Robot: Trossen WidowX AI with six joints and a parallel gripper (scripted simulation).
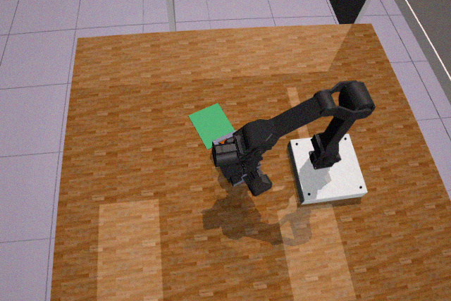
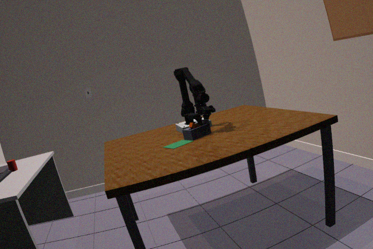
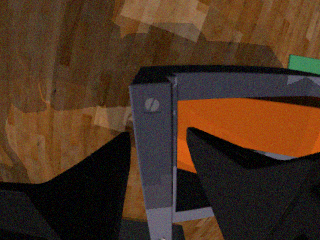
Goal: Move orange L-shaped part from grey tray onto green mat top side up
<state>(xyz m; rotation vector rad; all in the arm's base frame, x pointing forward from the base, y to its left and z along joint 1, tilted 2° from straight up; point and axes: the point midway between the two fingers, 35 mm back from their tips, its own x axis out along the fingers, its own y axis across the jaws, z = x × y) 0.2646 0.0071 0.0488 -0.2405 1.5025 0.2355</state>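
Observation:
The orange part (image 1: 222,142) (image 2: 192,125) (image 3: 250,122) is tilted in the grey tray (image 2: 189,134) (image 3: 155,150). Its end toward the mat stands up above the rim; its other end is down in the pocket. My gripper (image 3: 158,136) is part open and holds nothing. In the wrist view its right finger is over the low end of the part, inside the tray, and its left finger is outside the tray's end wall. Exact contact at the right fingertip is hidden. The green mat (image 1: 209,123) (image 2: 178,144) (image 3: 303,64) lies flat beside the tray, with nothing on it.
The arm's white base plate (image 1: 346,166) is on the wooden table (image 1: 145,181), right of the tray in the top view. The arm covers most of the tray there. A side desk with a red cylinder (image 2: 12,165) stands away from the table.

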